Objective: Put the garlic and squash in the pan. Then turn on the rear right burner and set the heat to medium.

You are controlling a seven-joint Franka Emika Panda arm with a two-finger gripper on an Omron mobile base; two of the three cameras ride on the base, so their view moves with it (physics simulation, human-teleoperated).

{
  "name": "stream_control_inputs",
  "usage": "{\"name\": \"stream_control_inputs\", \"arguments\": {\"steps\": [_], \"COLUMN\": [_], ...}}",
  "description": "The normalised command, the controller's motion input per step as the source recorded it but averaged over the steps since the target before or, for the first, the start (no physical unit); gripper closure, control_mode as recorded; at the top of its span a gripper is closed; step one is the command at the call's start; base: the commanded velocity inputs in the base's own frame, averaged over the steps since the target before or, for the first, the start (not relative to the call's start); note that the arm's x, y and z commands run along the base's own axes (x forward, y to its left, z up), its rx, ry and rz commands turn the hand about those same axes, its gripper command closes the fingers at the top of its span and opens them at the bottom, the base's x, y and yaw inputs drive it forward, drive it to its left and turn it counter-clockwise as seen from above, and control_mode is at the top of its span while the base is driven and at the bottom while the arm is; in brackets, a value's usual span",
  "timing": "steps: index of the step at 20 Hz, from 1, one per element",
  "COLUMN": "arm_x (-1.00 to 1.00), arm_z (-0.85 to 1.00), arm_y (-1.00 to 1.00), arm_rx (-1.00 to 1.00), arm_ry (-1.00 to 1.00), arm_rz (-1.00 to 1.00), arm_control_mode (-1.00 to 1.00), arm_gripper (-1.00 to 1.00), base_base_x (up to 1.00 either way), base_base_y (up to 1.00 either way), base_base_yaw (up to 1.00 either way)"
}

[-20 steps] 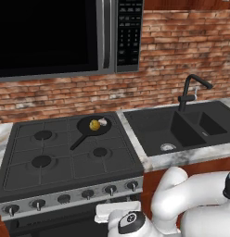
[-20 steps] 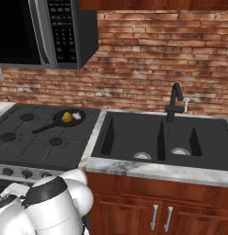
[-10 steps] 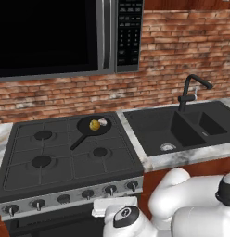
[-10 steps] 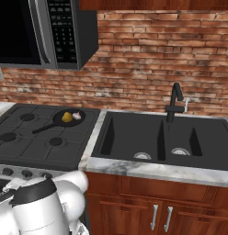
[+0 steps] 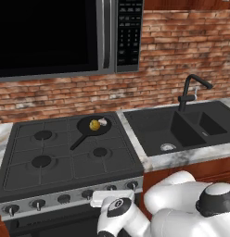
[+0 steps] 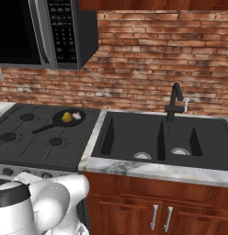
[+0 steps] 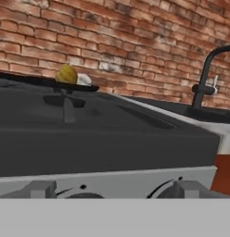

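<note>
1. since the squash (image 5: pixel 94 124) and garlic (image 5: pixel 103 122) already sit side by side in the pan (image 5: pixel 87 131), over the rear right burner, the loading looks done.
2. that leaves the knobs (image 5: pixel 132 185) along the stove's near front edge.
3. so the arm hangs low before the stove front, hand camera level with two knobs (image 7: pixel 188 189).
4. pincer spread or pressed? can't tell, fingertips hidden.

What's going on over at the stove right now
The squash and garlic already sit in the pan on the rear right burner of the stove. The robot arm has dropped low in front of the stove, its hand camera facing the front control knobs. No flame is visible.
</note>
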Motion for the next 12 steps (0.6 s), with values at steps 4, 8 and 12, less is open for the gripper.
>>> {"name": "stream_control_inputs", "arguments": {"steps": [4, 8, 12], "arm_x": [0.00, 0.00, 0.07], "arm_z": [-0.38, -0.39, -0.06], "arm_y": [-0.47, -0.14, -0.07], "arm_rx": [0.00, 0.00, 0.00], "arm_ry": [0.00, 0.00, -0.06], "arm_rz": [0.03, 0.09, 0.18], "arm_control_mode": [-1.00, -1.00, -1.00], "arm_gripper": [-1.00, -1.00, -1.00], "base_base_x": [0.00, 0.00, 0.00], "base_base_y": [0.00, 0.00, 0.00], "base_base_yaw": [0.00, 0.00, 0.00]}}
